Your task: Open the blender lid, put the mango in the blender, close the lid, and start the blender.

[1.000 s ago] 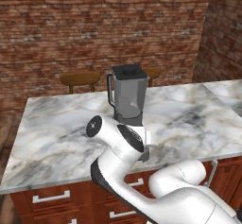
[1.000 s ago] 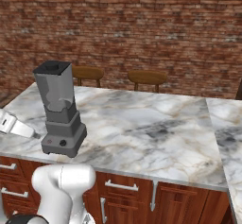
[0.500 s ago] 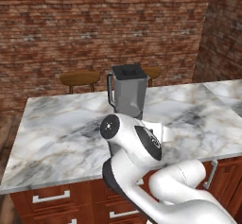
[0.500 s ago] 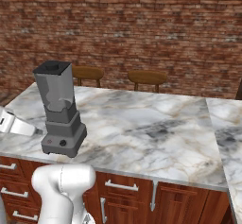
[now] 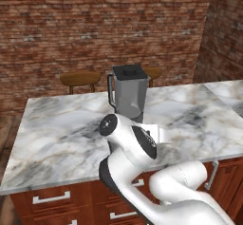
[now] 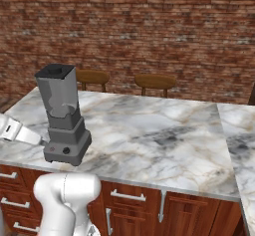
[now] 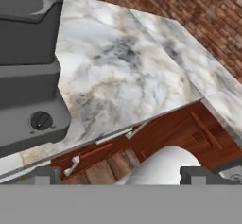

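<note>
Marble counter (image 6: 164,135): grey-veined white slab over reddish wood drawers; it stretches ahead of the jaws and out past their far side.
Blender (image 6: 62,115): grey, boxy base with a tapered jar above; it stands on the counter right beside the jaws, its base wall close against one side of the hand view.
Blender jar (image 5: 129,93): side handle facing the left end of the counter; the rim is well above the level of the jaws.
Blender lid (image 6: 55,71): black cap seated on the jar rim, so the lid is judged closed again.
Gripper (image 7: 120,173): both tips stand spread wide with nothing between them, low at the counter's front edge.
Black knob (image 7: 41,121): on the blender's base face, just ahead of one finger tip.
Mango: cannot be found in these views; its place cannot be told.
Step in hand: approach to the knob, by judgement.
Handling advice: stay low at the base while moving in, press the knob, then back away, leaving the lid shut.
</note>
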